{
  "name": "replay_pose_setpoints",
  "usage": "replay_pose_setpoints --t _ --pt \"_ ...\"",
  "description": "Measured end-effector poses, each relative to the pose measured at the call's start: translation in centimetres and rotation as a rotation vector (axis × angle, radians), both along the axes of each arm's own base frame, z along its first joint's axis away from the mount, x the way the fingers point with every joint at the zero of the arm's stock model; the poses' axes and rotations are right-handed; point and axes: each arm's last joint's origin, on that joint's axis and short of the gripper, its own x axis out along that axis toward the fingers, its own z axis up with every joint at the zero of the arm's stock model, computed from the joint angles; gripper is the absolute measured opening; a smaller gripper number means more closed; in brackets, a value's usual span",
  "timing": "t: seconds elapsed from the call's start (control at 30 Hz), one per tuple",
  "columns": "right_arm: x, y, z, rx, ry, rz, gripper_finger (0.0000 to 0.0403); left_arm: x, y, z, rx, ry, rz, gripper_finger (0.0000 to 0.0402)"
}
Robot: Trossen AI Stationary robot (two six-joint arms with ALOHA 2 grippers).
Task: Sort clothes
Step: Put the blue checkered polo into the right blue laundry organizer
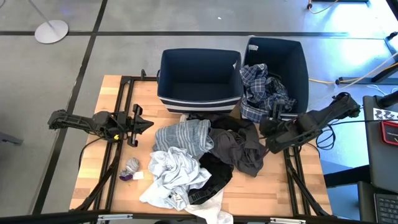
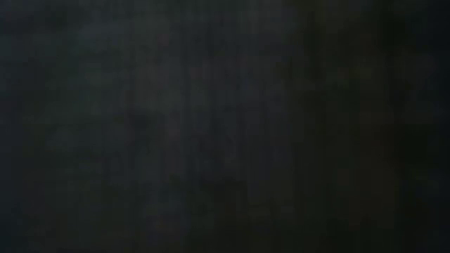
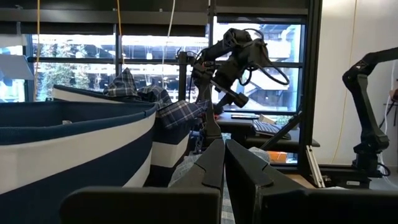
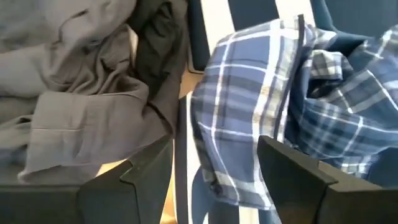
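The clothes lie in a heap on the middle of the table: a grey striped top (image 1: 183,135), a dark grey item (image 1: 239,146), a black item (image 1: 214,173) and white pieces (image 1: 168,180). A blue-white plaid shirt (image 1: 264,93) lies in the right navy bin (image 1: 292,56) and hangs over its near wall (image 4: 249,124). My right gripper (image 1: 268,126) is open just in front of that hanging part, one finger on each side (image 4: 214,180), and I see no touch. My left gripper (image 1: 142,122) is shut and empty, left of the heap. The low view is dark.
The left navy bin (image 1: 199,74) stands at the far middle with nothing in it. A small grey and purple piece (image 1: 130,168) lies on the table left of the heap. Bare wood shows at the table's near left. Black frame rails run along both sides.
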Motion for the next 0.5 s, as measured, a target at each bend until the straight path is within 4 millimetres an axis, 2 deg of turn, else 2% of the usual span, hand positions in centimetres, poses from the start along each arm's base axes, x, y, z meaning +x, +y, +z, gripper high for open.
replay_pose_setpoints --t 0.13,0.23,0.33,0.5 --pt "0.09 -0.06 -0.37 -0.025 -0.030 -0.046 0.0234 0.00 0.00 0.00 0.000 0.000 0.000 0.0004" --pt "0.20 -0.07 -0.41 -0.039 -0.059 -0.074 0.0211 0.00 0.00 0.00 0.000 0.000 0.000 0.0004" --pt "0.19 -0.08 -0.41 -0.033 -0.067 -0.086 0.0159 0.00 0.00 0.00 0.000 0.000 0.000 0.0004" --pt "0.18 -0.08 -0.41 -0.038 -0.060 -0.076 0.0033 0.00 0.00 0.01 0.001 -0.001 0.001 0.0004"
